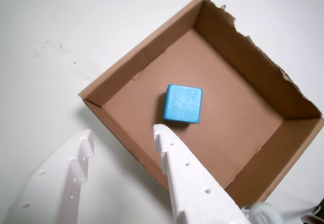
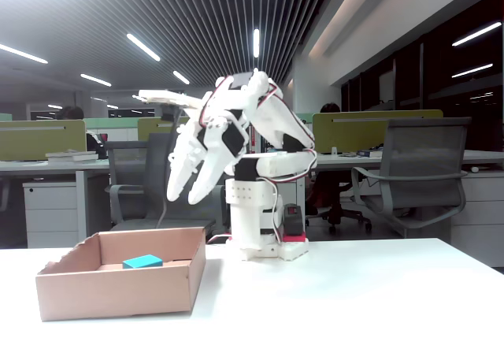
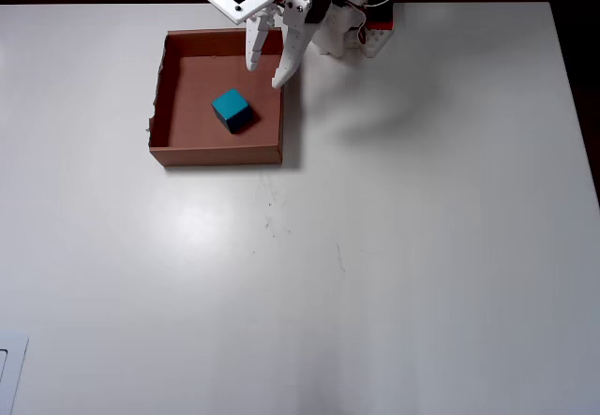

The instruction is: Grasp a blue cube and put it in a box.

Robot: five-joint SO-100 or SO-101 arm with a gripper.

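The blue cube (image 1: 183, 103) lies on the floor of the brown cardboard box (image 1: 248, 59), near its middle. It also shows in the fixed view (image 2: 142, 261) and in the overhead view (image 3: 232, 111). The box stands on the white table at the left in the fixed view (image 2: 118, 293) and at the upper left in the overhead view (image 3: 216, 154). My white gripper (image 1: 123, 133) is open and empty, raised well above the box's near wall. In the fixed view the gripper (image 2: 183, 196) hangs high above the box. In the overhead view the gripper (image 3: 265, 76) is over the box's back right corner.
The arm's white base (image 2: 260, 223) stands just behind and right of the box. The white table (image 3: 394, 246) stretches wide to the right and front. Office chairs (image 2: 417, 176) and desks lie beyond the table.
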